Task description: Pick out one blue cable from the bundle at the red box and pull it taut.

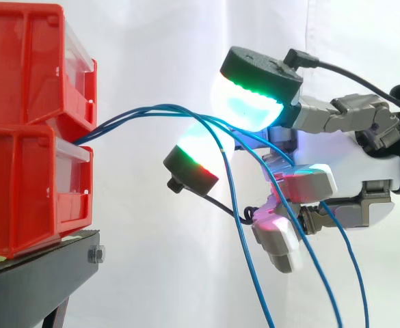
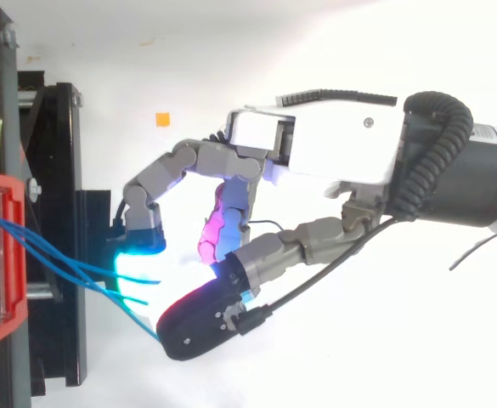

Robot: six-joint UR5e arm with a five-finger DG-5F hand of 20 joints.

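Blue cables (image 1: pixel 145 111) run from the red bins (image 1: pixel 29 137) straight into the hand (image 1: pixel 370 147), fingers (image 1: pixel 309 183) curled round them, so pulling away from the bins should do it.

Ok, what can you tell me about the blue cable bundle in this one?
The blue cable bundle is a few thin, smooth, plastic-looking strands. They leave the gap between the upper red bin and the lower red bin at their front and rise in a shallow arch toward the hand. They run into the hand, then drop as separate strands past the bottom of the side view. They look slack, not taut. Whether the hand grips any strand cannot be made out.
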